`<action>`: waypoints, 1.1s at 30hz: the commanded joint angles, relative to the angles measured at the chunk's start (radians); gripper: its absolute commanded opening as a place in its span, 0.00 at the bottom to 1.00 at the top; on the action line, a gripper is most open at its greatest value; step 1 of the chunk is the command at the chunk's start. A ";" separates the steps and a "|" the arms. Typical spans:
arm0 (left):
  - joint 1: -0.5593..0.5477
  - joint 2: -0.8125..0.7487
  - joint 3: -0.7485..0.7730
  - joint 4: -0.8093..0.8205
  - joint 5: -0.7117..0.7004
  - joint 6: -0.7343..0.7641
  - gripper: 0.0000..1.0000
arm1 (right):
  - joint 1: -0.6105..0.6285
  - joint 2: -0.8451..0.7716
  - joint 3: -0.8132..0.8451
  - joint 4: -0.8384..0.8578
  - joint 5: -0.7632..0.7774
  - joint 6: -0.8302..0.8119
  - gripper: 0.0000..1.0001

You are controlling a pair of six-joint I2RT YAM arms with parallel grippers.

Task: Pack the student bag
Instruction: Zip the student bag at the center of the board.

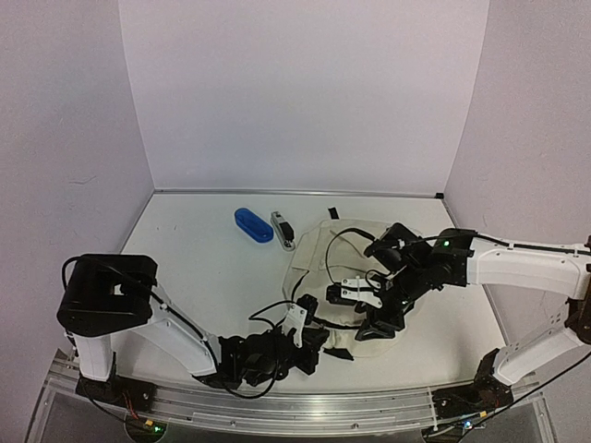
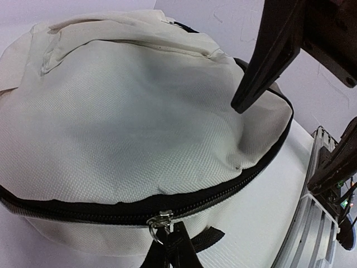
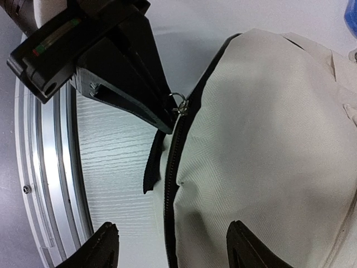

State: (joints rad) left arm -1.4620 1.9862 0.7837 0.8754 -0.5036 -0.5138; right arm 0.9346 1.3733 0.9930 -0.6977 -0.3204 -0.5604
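The student bag [image 1: 343, 269], cream fabric with a black zipper line, lies flat at centre right of the table. My left gripper [image 1: 314, 343] is at its near edge. In the left wrist view it [image 2: 170, 239] is shut on the metal zipper pull [image 2: 160, 222] of the black zipper [image 2: 234, 187]. My right gripper [image 1: 377, 325] hovers just above the bag's near part, jaws open and empty. In the right wrist view it [image 3: 175, 248] straddles the zipper line [image 3: 170, 184], one fingertip over the table and one over the fabric [image 3: 268, 145]. The pull [image 3: 179, 102] shows there too.
A blue oblong object [image 1: 252, 224] and a small grey-white item [image 1: 283, 231] lie on the table behind the bag's left side. A black strap tab [image 3: 149, 167] sticks out from the bag's edge. The metal table rail [image 3: 42, 167] runs close by.
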 commanded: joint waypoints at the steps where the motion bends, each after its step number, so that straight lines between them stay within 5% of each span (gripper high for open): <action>1: -0.005 -0.075 0.001 -0.056 0.052 -0.043 0.00 | 0.012 0.002 -0.009 0.059 0.004 0.007 0.65; 7: -0.005 -0.108 -0.035 -0.038 0.060 -0.098 0.00 | 0.015 -0.017 -0.057 0.105 0.045 -0.011 0.43; 12: -0.004 -0.162 -0.050 -0.121 0.020 -0.142 0.00 | 0.014 -0.049 -0.106 0.109 0.077 -0.030 0.35; 18: 0.027 -0.214 -0.034 -0.302 -0.023 -0.251 0.00 | 0.013 -0.094 -0.137 0.109 0.139 -0.035 0.00; 33: 0.167 -0.405 -0.041 -0.795 -0.007 -0.485 0.00 | 0.009 -0.227 -0.221 0.050 0.242 -0.063 0.00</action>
State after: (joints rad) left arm -1.3363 1.6675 0.7589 0.2881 -0.4435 -0.9168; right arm 0.9527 1.1970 0.7989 -0.5316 -0.1711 -0.6037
